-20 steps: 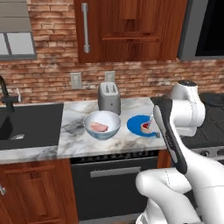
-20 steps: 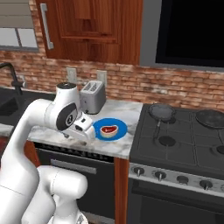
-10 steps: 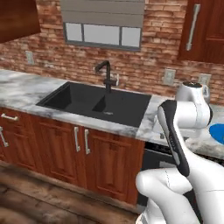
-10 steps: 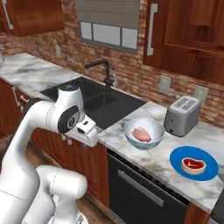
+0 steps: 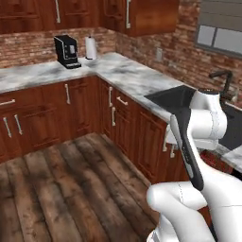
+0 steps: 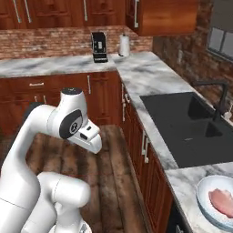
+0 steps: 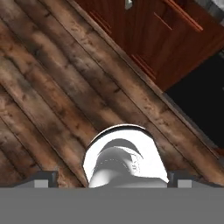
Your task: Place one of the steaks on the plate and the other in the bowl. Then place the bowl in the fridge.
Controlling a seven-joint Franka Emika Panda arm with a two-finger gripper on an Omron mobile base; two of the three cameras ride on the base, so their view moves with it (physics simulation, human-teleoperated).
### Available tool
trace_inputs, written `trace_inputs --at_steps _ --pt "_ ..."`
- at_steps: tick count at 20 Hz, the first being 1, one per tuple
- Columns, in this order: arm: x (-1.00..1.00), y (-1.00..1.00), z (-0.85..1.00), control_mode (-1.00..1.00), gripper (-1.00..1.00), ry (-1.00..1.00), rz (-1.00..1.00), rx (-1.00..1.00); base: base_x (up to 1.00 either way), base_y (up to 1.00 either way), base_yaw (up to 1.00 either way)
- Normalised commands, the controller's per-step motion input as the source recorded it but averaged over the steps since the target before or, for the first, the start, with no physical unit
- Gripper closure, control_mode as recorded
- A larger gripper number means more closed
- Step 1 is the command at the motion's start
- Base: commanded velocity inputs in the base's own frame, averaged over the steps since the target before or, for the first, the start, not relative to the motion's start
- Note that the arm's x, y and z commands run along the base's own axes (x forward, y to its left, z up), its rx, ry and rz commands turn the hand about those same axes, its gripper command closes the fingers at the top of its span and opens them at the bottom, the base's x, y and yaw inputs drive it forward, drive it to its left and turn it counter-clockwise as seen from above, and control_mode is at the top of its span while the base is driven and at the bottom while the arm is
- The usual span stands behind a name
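Bowl (image 6: 217, 202) with the pale pink steak (image 6: 222, 201) lying inside it sits on the marble counter (image 6: 150, 84) at the near right of the right base view, at about four o'clock from the arm, close to the counter's front edge. Gripper (image 7: 111, 179) hangs over the wooden floor (image 7: 57, 100), pointing down at the planks; its two finger tips (image 7: 41, 179) stand wide apart at the bottom corners of the hand view, with nothing between them. Toward one o'clock in that view are red-brown cabinet doors (image 7: 153, 39).

Beyond the bowl, a black sink (image 6: 189, 125) is sunk into the counter, with a dark faucet (image 6: 220, 98) at its far side against the brick wall. Farther along, the counter turns a corner at about twelve o'clock. There a black coffee machine (image 6: 98, 47) stands near the wall, with a white paper-towel roll (image 6: 124, 45) just beside it to the right. Dark wooden wall cabinets (image 6: 86, 11) hang above them.
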Motion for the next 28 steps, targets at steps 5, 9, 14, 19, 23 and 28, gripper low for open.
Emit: trace_inputs --at_steps 5,9,14,19,23,28 --pt "0.00 0.00 0.00 1.00 -1.00 0.00 0.00 0.00 0.00 0.00 0.99" --pt "0.00 0.00 0.00 1.00 -1.00 0.00 0.00 0.00 0.00 0.00 1.00" --pt "0.00 0.00 0.00 1.00 -1.00 0.00 0.00 0.00 0.00 0.00 1.00" --pt "0.00 0.00 0.00 1.00 -1.00 0.00 0.00 0.00 0.00 0.00 1.00" --pt "0.00 0.00 0.00 1.00 -1.00 0.00 0.00 0.00 0.00 0.00 1.00" --pt "0.00 0.00 0.00 1.00 -1.00 0.00 0.00 0.00 0.00 0.01 1.00"
